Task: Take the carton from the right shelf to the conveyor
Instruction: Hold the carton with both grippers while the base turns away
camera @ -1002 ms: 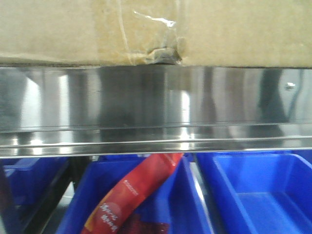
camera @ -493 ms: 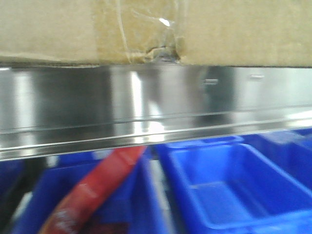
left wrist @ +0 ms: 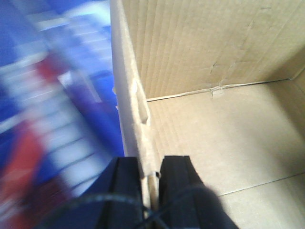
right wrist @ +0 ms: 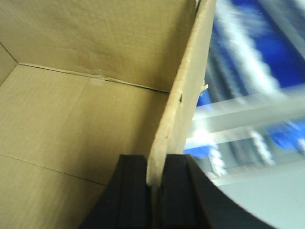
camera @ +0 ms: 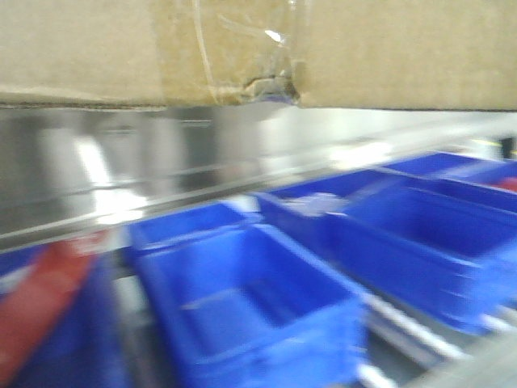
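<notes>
We hold the carton (camera: 388, 48) by two opposite walls. The left gripper (left wrist: 150, 188) pinches the rim of one side wall, one finger inside and one outside, and the right gripper (right wrist: 153, 191) clamps the facing wall the same way. Gripping both sides, we judge, serves to carry the open, empty box level. Its taped seam is up in the air close to the front camera, with blurred blue bins (camera: 250, 299) behind it. The conveyor is out of view.
</notes>
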